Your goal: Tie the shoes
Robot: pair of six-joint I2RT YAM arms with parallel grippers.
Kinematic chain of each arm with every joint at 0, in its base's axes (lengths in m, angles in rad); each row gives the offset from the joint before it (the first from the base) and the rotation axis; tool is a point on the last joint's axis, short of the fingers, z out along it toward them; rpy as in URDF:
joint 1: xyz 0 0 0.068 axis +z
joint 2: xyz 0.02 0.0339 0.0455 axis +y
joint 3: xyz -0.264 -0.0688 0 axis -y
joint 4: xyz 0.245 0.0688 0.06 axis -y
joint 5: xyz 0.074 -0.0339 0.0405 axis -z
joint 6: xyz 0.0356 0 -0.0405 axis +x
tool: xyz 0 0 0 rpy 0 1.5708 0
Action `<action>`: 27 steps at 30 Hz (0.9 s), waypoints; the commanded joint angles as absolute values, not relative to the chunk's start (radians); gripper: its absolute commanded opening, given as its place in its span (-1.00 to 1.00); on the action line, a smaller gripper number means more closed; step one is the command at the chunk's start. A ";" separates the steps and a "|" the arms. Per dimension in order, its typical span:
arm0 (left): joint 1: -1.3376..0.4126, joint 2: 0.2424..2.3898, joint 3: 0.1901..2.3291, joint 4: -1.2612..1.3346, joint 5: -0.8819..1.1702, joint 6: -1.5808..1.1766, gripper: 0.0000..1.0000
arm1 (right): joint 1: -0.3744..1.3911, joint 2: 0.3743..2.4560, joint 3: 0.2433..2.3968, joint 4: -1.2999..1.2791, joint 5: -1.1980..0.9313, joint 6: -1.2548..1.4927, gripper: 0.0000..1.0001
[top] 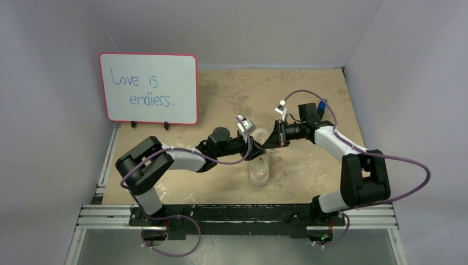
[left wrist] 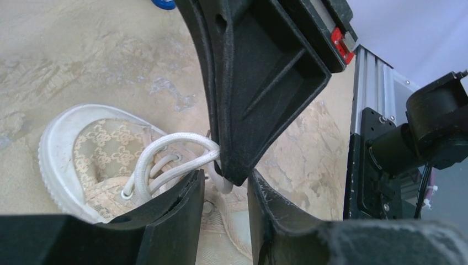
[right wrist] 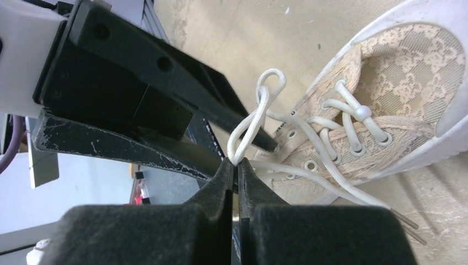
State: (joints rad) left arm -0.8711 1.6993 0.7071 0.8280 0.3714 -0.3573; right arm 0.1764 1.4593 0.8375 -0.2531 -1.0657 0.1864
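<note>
Near the middle of the sandy counter (top: pixel 309 94) the small pink-beige shoe (top: pixel 259 171) rests on its sole, and both arms reach in so that their tips meet just over its laced top. The right gripper (right wrist: pixel 234 165) has its fingers pressed tightly together on the white lace (right wrist: pixel 258 113), pinching the base of a doubled loop that stands up out of the fingertips and leans against one tip of the other arm's fingers. The left gripper (left wrist: pixel 225 176) has its fingers standing apart with a narrow gap between them; a short bend of lace lies in that gap without being clamped, and the right gripper's pointed tip sits just above it. From there the cord arches back down to the shoe's eyelets. Two loose ends trail across the counter beside the sole. A red-framed whiteboard (top: pixel 148 88) stands at the far left
</note>
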 commanded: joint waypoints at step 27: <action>-0.822 1.637 0.915 0.579 0.577 -0.722 -1.00 | 0.174 1.289 0.990 -0.689 -0.607 0.130 -0.10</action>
State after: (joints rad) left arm -0.8555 1.6302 0.8749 0.5087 0.4919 -0.5747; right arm 0.1757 1.3911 0.9897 -0.5655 -0.6876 0.1425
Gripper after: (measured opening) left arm 0.015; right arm 0.444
